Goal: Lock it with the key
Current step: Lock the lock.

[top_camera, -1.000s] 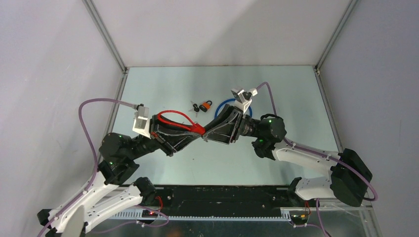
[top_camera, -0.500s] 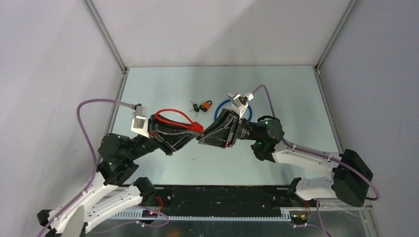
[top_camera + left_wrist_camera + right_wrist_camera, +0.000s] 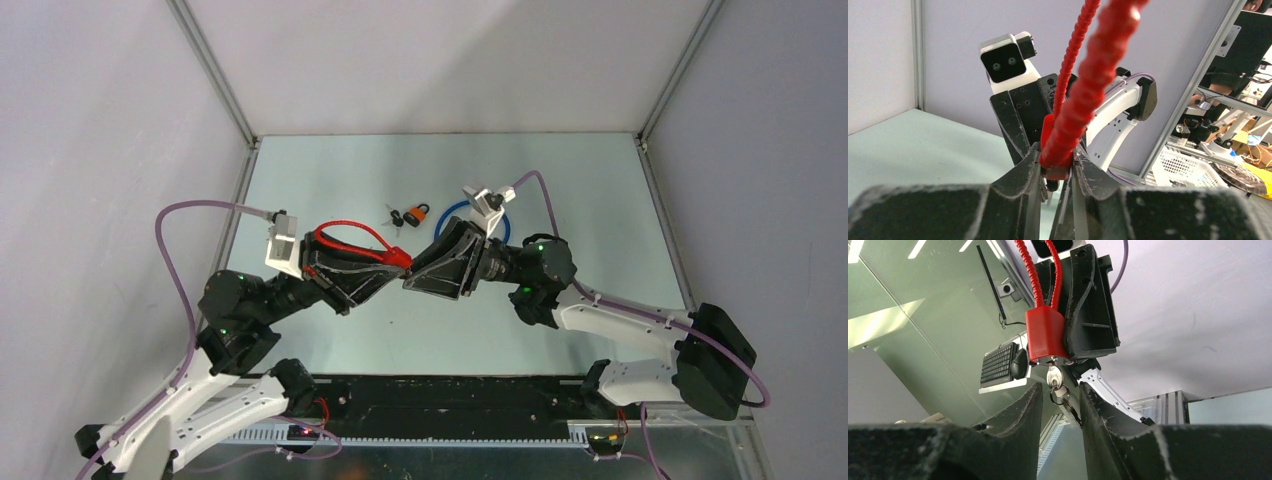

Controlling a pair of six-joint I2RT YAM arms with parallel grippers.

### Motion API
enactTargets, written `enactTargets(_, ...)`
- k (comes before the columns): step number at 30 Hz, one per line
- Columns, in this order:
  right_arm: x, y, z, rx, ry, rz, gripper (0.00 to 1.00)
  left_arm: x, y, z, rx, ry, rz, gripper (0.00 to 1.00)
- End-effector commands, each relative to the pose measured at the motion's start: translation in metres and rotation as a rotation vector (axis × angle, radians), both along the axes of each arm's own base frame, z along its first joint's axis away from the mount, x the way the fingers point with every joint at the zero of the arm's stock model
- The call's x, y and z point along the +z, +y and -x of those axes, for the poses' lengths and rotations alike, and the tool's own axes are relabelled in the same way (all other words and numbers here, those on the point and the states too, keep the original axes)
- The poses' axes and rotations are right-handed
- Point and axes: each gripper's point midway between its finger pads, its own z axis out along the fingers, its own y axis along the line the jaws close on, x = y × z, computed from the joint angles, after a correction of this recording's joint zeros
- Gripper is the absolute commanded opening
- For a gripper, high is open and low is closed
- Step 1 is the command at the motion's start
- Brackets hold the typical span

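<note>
Seen from above, two black robot arms meet tip to tip over the middle of a pale green table (image 3: 330,170). The left gripper (image 3: 392,270) is clamped on the body of a red cable lock (image 3: 399,261), lifted off the table, its red loop curving back over the arm. The right gripper (image 3: 409,281) points straight at the lock's end. Further back on the table lie a small orange padlock (image 3: 420,212) with keys and a blue cable (image 3: 452,212) ring, well apart from both grippers.

From the left wrist, the two dark fingers (image 3: 1023,170) squeeze narrowly around the red lock, whose ribbed cable rises toward the camera. The right gripper stands just behind it.

From the right wrist, the red lock body hangs against the left gripper, and a silver key (image 3: 1053,376) sits in its keyhole with a ring dangling below. The right fingers (image 3: 1028,400) stand apart on either side of the key, a gap showing on each side, touching nothing.
</note>
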Motion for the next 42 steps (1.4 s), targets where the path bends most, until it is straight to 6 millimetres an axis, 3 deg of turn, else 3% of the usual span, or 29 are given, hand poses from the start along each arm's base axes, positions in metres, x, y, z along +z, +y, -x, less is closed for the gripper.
enactTargets(1,0.035,-0.013,0.005,-0.013,-0.057,-0.105,0.36,0.016,0.007,0.005,0.003,-0.036,0.047,0.0)
enactTargets(7,0.038,-0.014,0.007,0.002,-0.045,-0.129,0.34,0.014,0.007,0.007,-0.003,-0.034,0.046,0.0)
enactTargets(12,0.037,-0.013,0.006,-0.004,-0.044,-0.125,0.2,0.014,0.008,0.007,-0.006,-0.031,0.047,0.0)
enactTargets(22,0.034,-0.009,0.0,-0.041,-0.041,-0.099,0.11,0.009,0.004,0.006,-0.015,-0.015,0.036,0.0)
enactTargets(25,0.031,-0.005,-0.003,-0.064,-0.048,-0.079,0.03,0.008,0.004,0.005,-0.011,-0.004,0.039,0.0)
enactTargets(33,0.013,0.011,-0.025,-0.348,-0.141,0.098,0.0,0.007,0.004,-0.006,0.026,0.061,0.049,0.0)
enactTargets(35,-0.002,0.011,-0.034,-0.441,-0.167,0.192,0.0,0.005,0.005,-0.01,0.046,0.082,0.049,0.0)
enactTargets(42,-0.021,0.0,-0.066,-0.684,-0.253,0.337,0.0,-0.003,0.009,-0.025,0.127,0.163,0.029,0.0)
